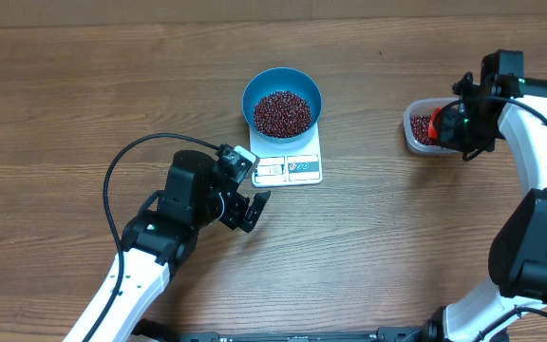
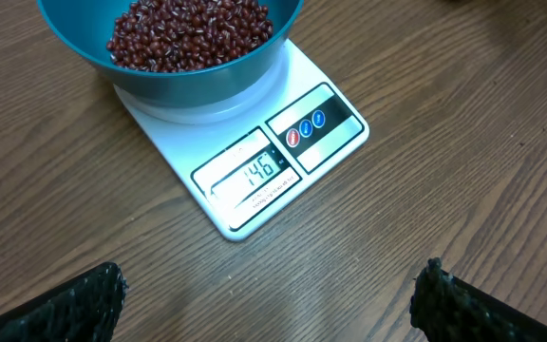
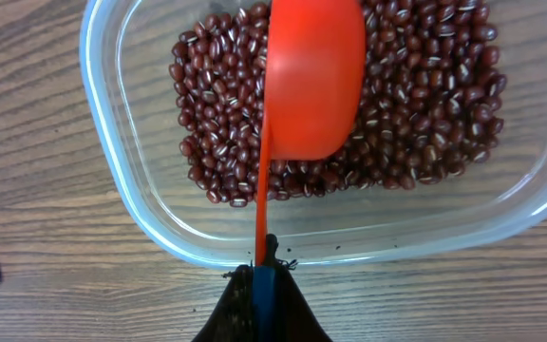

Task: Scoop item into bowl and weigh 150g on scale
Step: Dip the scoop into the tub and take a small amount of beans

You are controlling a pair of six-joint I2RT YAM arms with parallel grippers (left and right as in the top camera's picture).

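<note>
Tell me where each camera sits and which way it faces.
Overhead: fixed above the table, looking straight down; left arm, right arm show.
Left wrist: on the left arm, facing down at scale and bowl; open left gripper at bottom.
Right wrist: on the right arm, facing down into the tub; shut right gripper holds the scoop.
Shared: overhead and left wrist both show beans in the bowl on the scale.

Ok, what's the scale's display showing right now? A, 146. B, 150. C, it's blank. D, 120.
A: in the left wrist view the display on the scale reads 146, with the blue bowl of beans sitting on it.
</note>
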